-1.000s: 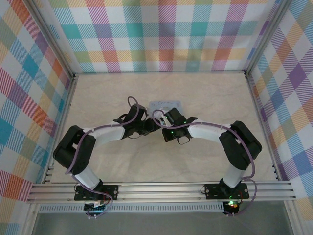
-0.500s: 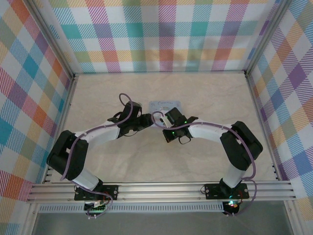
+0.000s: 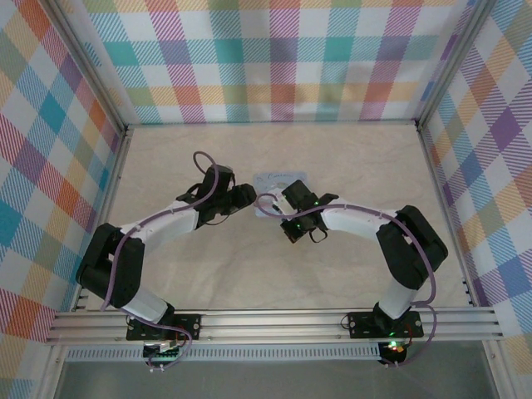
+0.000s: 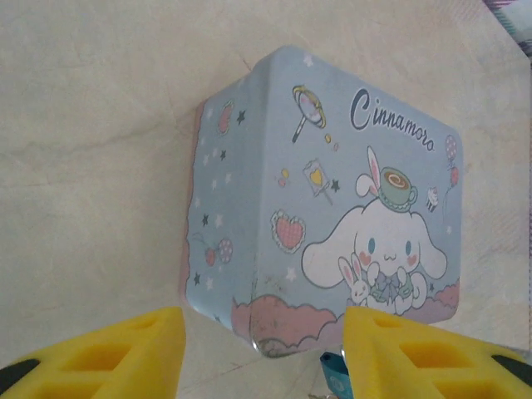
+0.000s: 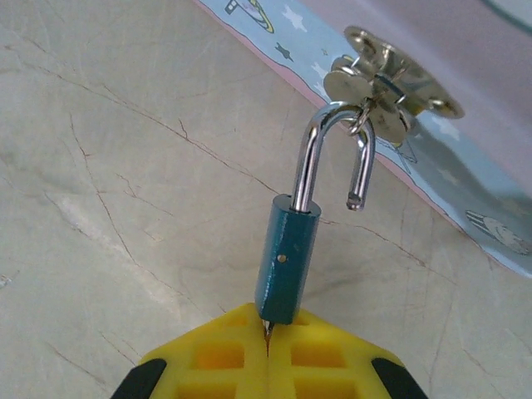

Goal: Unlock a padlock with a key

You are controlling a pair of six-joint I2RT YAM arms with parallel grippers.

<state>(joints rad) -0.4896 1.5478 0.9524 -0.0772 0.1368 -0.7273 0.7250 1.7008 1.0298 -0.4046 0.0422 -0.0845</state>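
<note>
Pastel-blue Cinnamoroll tin box [image 4: 332,191] seen lying on pale marbled table [image 4: 91,166], its near corner flanked by yellow fingers [image 4: 100,353] of left gripper [image 4: 264,328], held apart

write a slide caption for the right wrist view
right gripper pinching the key in the open padlock, hooked through the clasp

A pastel-blue cartoon-printed tin box [image 3: 283,178] is set mid-table. The left gripper is off its left side, and its near side is crowded by the right gripper [image 5: 268,331] and a small dark-blue padlock [image 5: 287,258] hooked on the box's brass latch [image 5: 391,79]. Bare beige tabletop [image 3: 374,166] is left open around the box's other sides, bounded by checked fabric walls [image 3: 283,58].
</note>
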